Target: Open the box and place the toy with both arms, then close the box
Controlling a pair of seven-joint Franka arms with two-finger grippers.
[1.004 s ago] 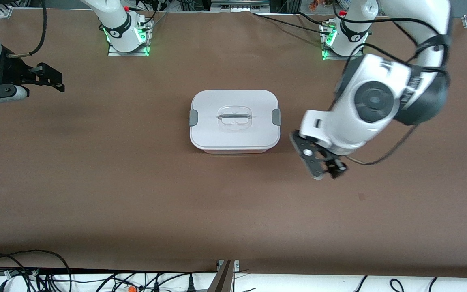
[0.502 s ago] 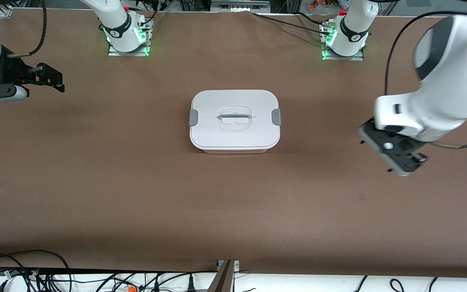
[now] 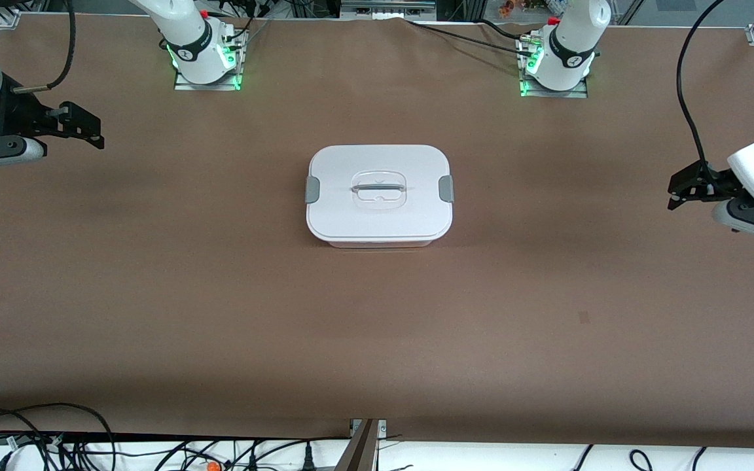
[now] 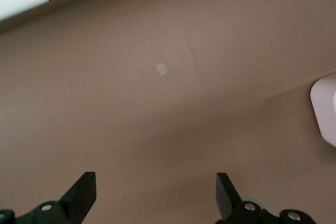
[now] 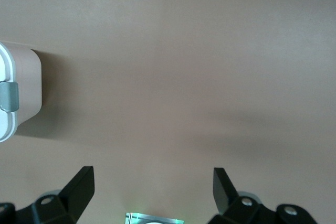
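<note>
**Box closed, both grippers empty**

The box (image 3: 379, 195) stands at the table's (image 3: 220, 294) middle, lid on; the left gripper (image 3: 688, 190) hangs wide open over the edge at the left arm's end; the right gripper (image 3: 79, 125), also wide and empty, waits over the edge at the right arm's end.

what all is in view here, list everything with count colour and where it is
box: one, white lid over a pale pinkish base, lid on, mid-table between the two arms' ends
side clips: two, grey, one at each short end of the lid
handle: one, clear with a grey bar, recessed in the lid's centre
table: one, brown
cables: many, black, along the table edge nearest the front camera
right gripper: one, black, open, over the right arm's end of the table
left gripper: one, black, open, over the left arm's end of the table
</note>
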